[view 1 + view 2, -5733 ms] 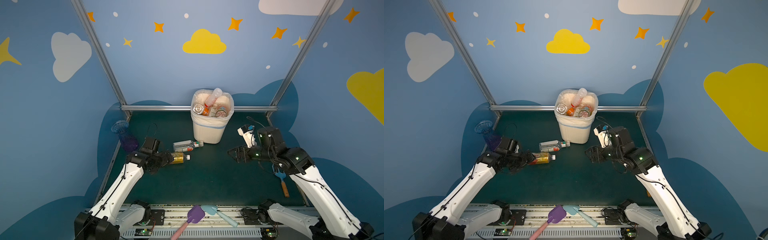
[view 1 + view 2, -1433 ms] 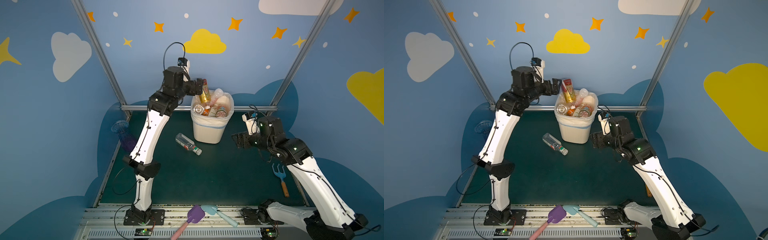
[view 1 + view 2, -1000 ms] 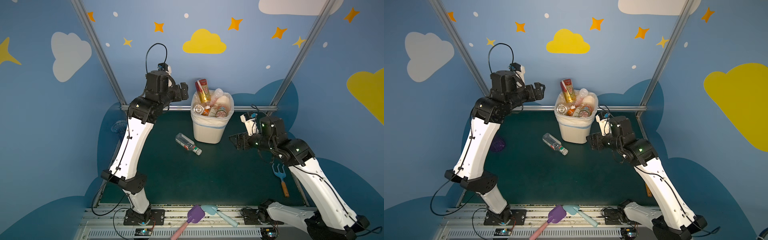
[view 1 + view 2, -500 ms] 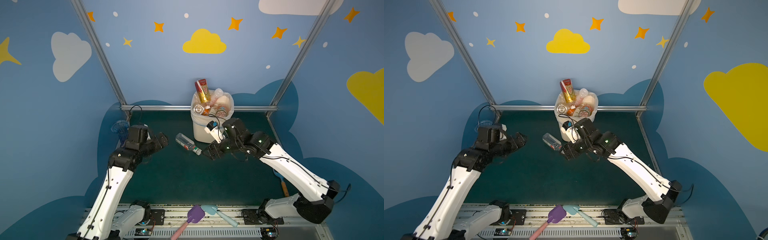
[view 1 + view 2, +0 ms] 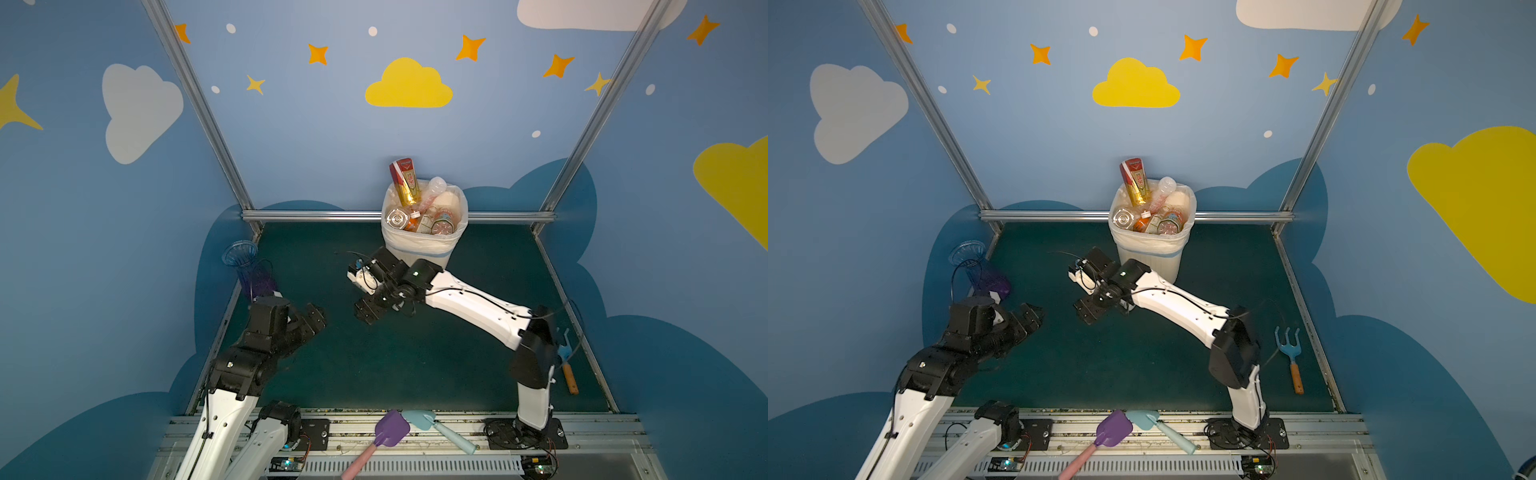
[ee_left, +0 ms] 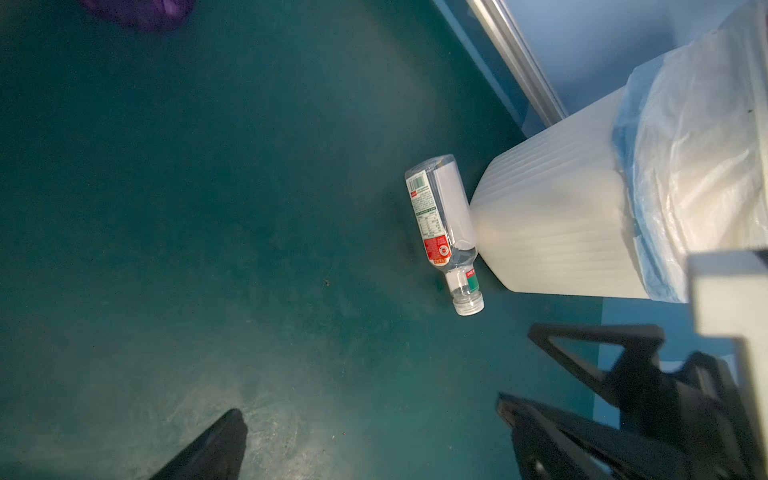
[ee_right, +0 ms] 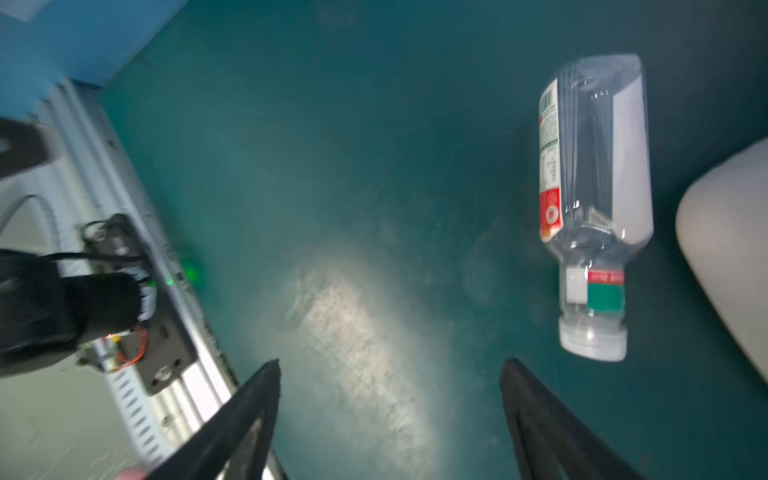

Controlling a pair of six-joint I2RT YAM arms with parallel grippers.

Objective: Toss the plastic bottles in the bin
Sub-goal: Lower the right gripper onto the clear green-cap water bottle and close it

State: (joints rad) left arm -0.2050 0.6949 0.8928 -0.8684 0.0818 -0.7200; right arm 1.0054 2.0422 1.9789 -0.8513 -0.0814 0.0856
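Note:
The off-white bin [image 5: 424, 249] stands at the back, heaped with several plastic bottles; a red-and-gold one [image 5: 405, 183] sticks up above the rim. One clear bottle with a red-and-white label [image 6: 442, 224] [image 7: 594, 199] lies on the green floor against the bin's base [image 7: 731, 257]. My right arm hides it in both top views. My right gripper [image 5: 368, 309] [image 7: 388, 415] hovers open just beside it, holding nothing. My left gripper [image 5: 309, 320] [image 6: 374, 432] is wide open and empty, low at the left, well short of the bottle.
A blue-purple vase [image 5: 245, 266] stands by the left wall. A purple shovel [image 5: 390, 430] and a light-blue shovel [image 5: 419, 419] lie on the front rail. A blue rake with an orange handle [image 5: 1289, 353] lies at the right edge.
My left arm let the red-and-gold bottle go into the bin and swung down to the left front. My right arm reached across to the floor bottle, its jaws widening.

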